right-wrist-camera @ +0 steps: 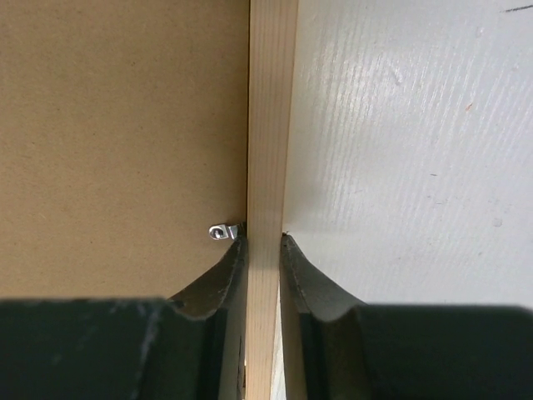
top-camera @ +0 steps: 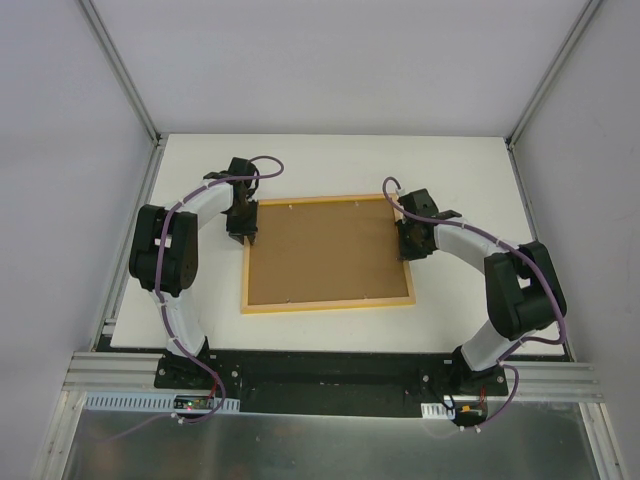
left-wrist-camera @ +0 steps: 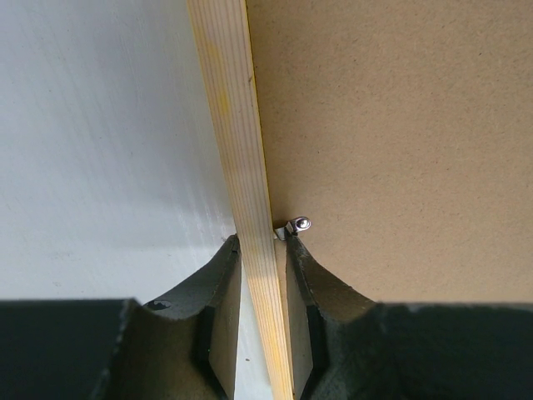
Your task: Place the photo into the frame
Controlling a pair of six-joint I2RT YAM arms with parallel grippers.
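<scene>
The frame (top-camera: 330,303) lay flat in the middle of the white counter (top-camera: 330,165), pale wood back upward, with the brown backing board (top-camera: 325,250) seated inside it. The photo could not be seen in any view; whether it lay under the board could not be told.

The left fingers (left-wrist-camera: 218,285) were nearly shut, pinching the frame's left rail a little beyond its middle, one finger outside the rail and one on the board side, just beside a small metal clip (left-wrist-camera: 297,224). The right fingers (right-wrist-camera: 218,287) were likewise drawn in on the right rail near its middle, pressed against both faces of the wood, next to a matching clip (right-wrist-camera: 221,232).

The frame looked light, thin and stiff, so a hold on one rail alone would probably let it swing or twist. Gripping opposite rails, as here, seemed the steadier way to lift or turn it. The planed wood appeared smooth, and the narrow rail gave little depth to bite on, so a slip was likely if it tilted. The board seemed held only by the small clips and might drop out when the frame was raised. Any glazing in front would be fragile, so the frame called for a gentle set-down.
</scene>
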